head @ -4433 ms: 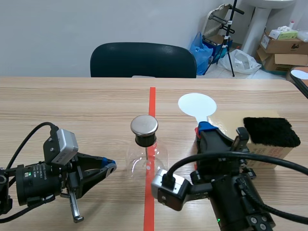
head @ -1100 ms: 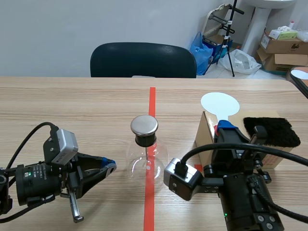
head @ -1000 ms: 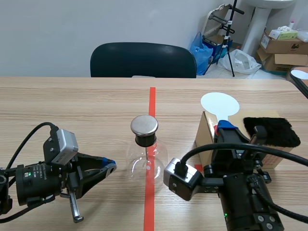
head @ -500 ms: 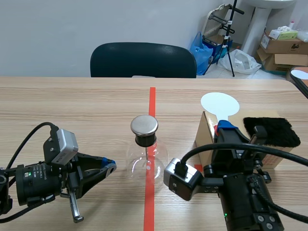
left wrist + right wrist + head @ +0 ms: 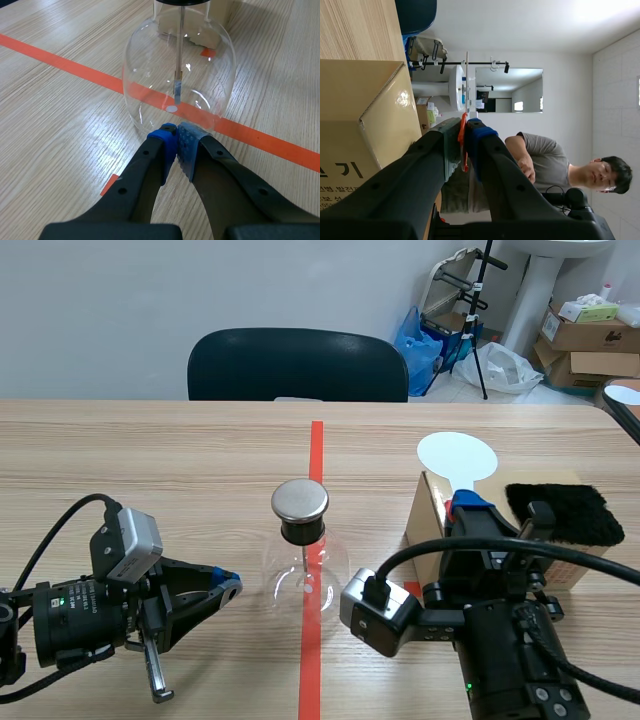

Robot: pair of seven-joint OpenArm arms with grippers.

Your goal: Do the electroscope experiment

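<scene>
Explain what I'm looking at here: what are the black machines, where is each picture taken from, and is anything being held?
These are two black robot arms at a wooden table. One picture looks out from between the arms; the other two come from a camera on each wrist, looking past that arm's own two fingers. In the middle stands the electroscope, a clear glass flask with a metal cap and a rod inside. The left gripper is shut on nothing, its tips close to the flask's base. The right gripper is shut on the handle of a white round paddle, held flat next to a cardboard box that bears a black furry pad. A dark chair stands across the table.
</scene>
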